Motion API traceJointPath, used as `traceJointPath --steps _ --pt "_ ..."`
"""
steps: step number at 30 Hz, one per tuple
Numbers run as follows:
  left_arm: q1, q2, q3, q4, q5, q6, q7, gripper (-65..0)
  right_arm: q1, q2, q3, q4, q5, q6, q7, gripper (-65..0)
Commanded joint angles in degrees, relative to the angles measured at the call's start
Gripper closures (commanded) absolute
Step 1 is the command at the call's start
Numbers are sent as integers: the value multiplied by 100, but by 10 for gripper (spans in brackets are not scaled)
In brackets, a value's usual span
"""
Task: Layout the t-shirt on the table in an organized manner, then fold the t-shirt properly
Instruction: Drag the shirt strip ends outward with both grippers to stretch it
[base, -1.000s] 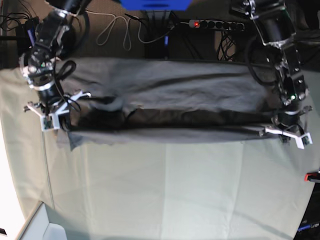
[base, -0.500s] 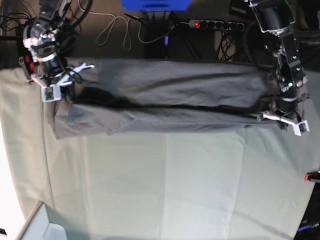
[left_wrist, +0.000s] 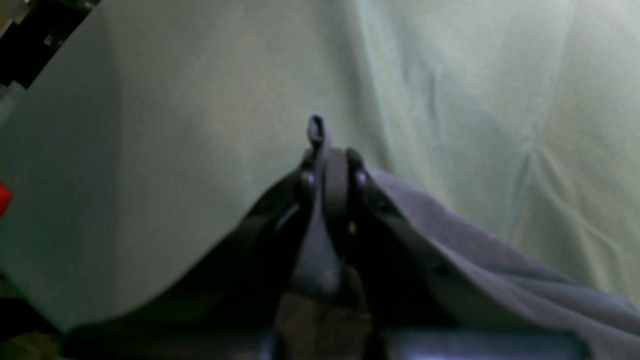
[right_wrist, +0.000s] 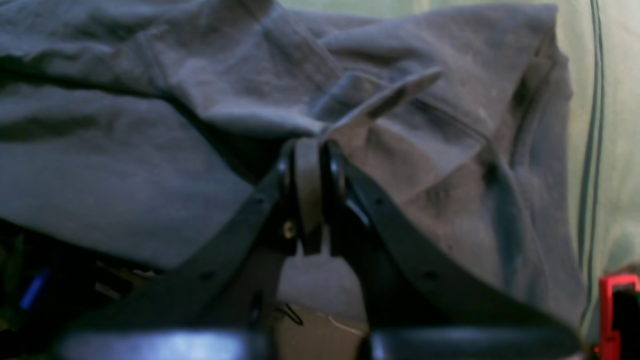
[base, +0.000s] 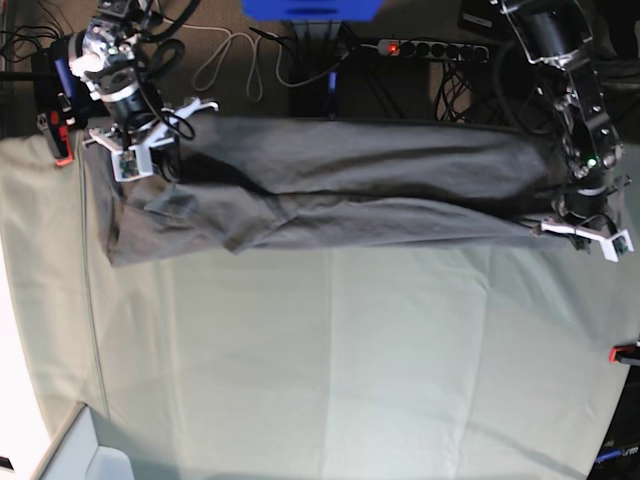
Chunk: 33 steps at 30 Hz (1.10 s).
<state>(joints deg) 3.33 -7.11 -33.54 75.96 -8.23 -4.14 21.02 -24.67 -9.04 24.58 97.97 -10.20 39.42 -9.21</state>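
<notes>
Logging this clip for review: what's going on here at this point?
Two robot arms hold a dark grey t-shirt stretched between them along the far edge of the table. The right gripper is shut on a fold of it at one end, the left gripper on the other end. Most of the shirt lies on the cloth, rumpled lengthwise; it is not folded yet.

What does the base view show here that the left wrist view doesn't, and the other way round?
Only the base view shows the whole t-shirt stretched long across the table, the right gripper at its other end, and a power strip behind the table.

Only the left wrist view shows the left gripper close up: jaws shut on a thin fold of fabric poking out above them.

Both show the dark grey shirt, the pale green table cover and the left gripper holding one end.
</notes>
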Motion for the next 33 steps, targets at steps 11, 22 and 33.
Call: traceJointPath --steps 11,22,33 --pt "-39 92 -17 48 -8 14 -137 0 -641 11 -1 449 92 58 592 0" --pt "199 311 -17 48 -8 14 -137 0 -773 55 245 264 523 58 829 0" --pt "216 311 -17 48 -8 14 -137 0 -782 222 316 88 576 58 829 0"
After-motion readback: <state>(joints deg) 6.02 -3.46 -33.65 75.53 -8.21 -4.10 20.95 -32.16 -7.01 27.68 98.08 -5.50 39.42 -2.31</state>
